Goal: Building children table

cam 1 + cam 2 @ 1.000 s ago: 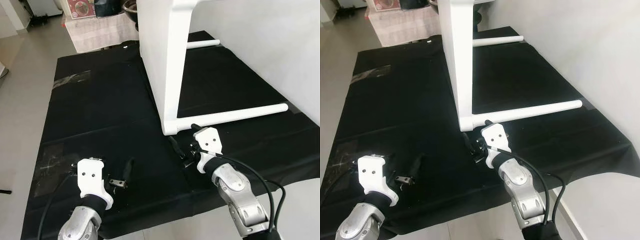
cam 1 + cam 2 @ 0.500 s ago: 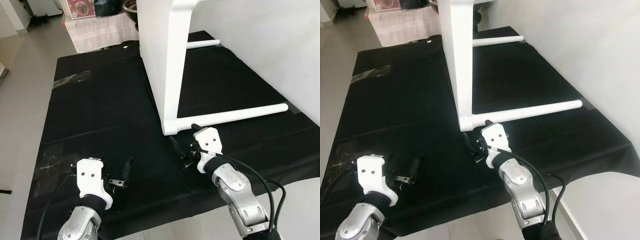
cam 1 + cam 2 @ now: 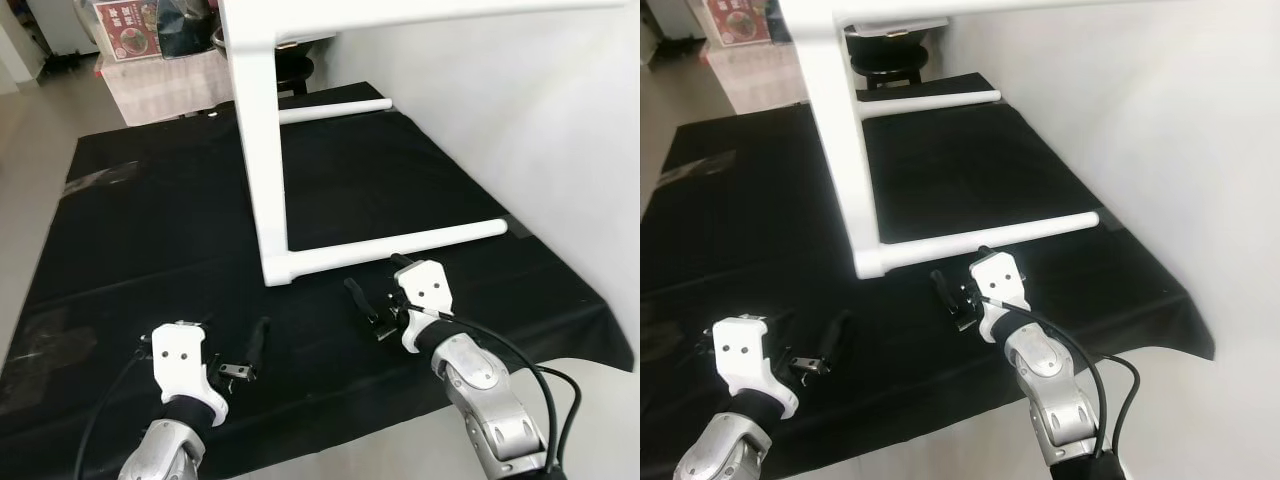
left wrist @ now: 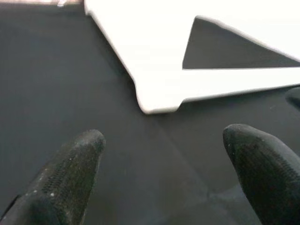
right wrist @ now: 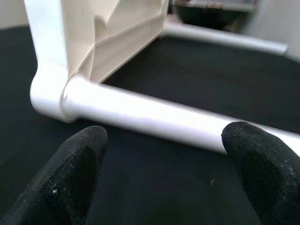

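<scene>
Both tools spread apart, the right tool (image 3: 378, 292) nears the white plastic table's round leg (image 3: 400, 241); grip it squarely while the left tool (image 3: 235, 345) hovers over the black cloth (image 3: 140, 240)

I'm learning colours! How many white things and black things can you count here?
White: 3, the table and the two gripper bodies
Black: 5, the cloth and the four gripper fingers
Total: 8
</scene>
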{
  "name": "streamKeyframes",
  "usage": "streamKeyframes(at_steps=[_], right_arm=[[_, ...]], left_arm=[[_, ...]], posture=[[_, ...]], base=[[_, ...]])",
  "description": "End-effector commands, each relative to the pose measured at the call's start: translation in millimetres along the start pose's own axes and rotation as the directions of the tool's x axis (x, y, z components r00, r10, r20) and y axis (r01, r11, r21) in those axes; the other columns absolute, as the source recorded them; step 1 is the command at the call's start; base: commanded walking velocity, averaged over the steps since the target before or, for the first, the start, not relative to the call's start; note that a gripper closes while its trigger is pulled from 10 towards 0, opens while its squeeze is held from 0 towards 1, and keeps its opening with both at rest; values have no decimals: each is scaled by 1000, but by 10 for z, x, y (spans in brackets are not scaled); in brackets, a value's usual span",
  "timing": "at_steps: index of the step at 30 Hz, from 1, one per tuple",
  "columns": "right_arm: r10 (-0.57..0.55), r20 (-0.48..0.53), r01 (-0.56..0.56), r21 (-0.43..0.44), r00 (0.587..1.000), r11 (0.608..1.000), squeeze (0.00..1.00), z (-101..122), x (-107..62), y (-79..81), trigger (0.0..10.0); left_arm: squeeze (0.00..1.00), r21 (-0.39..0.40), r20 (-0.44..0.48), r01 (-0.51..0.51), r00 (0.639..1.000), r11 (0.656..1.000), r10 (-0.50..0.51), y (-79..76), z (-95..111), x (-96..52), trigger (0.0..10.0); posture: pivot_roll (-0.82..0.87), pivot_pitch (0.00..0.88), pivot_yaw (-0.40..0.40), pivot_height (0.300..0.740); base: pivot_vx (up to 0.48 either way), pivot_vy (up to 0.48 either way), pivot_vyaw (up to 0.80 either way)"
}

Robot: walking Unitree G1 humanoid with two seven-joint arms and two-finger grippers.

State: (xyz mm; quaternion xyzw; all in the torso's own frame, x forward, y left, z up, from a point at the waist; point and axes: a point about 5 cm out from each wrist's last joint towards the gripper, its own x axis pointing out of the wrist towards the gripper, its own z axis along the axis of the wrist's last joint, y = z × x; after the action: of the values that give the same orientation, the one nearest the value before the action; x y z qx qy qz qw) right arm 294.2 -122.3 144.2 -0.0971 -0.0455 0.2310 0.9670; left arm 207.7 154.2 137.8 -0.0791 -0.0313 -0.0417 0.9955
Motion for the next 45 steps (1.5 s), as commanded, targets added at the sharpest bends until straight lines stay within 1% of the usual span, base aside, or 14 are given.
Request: streamKeyframes(at_steps=[1,19,25,29,43,45], right_arm=[[14,-14,-14,6,1000,1000,0,-26,-11,25,10000],[22,-22,-22,12,1000,1000,0,-42,6,40,10000],[39,-41,-39,-3,998,999,0,-69,10,56,10000],[56,-30,-55,31,998,998,0,-74,8,63,10000],[60,-30,-58,38,998,998,0,-73,9,53,10000],[57,-7,-57,51,998,997,0,8,67,30,10000]], left_arm=[[0,4,-14,-13,1000,1000,13,24,-26,-5,10000],[0,-3,-17,-9,1000,1000,9,32,-35,4,10000],[0,-2,-21,-8,1000,1000,8,33,-44,2,10000],[0,-2,-26,-7,1000,1000,7,34,-56,1,10000],[0,-6,-29,2,1000,1000,-3,24,-58,2,10000],[0,-9,-7,-5,1000,1000,5,45,-2,31,10000]], posture=[[-98,154,29,740],[-101,153,33,740],[-102,150,34,740],[-101,145,36,740],[-101,139,33,740],[-101,134,30,740]], base=[[0,0,0],[0,0,0],[0,0,679],[0,0,200],[0,0,0],[0,0,0]])
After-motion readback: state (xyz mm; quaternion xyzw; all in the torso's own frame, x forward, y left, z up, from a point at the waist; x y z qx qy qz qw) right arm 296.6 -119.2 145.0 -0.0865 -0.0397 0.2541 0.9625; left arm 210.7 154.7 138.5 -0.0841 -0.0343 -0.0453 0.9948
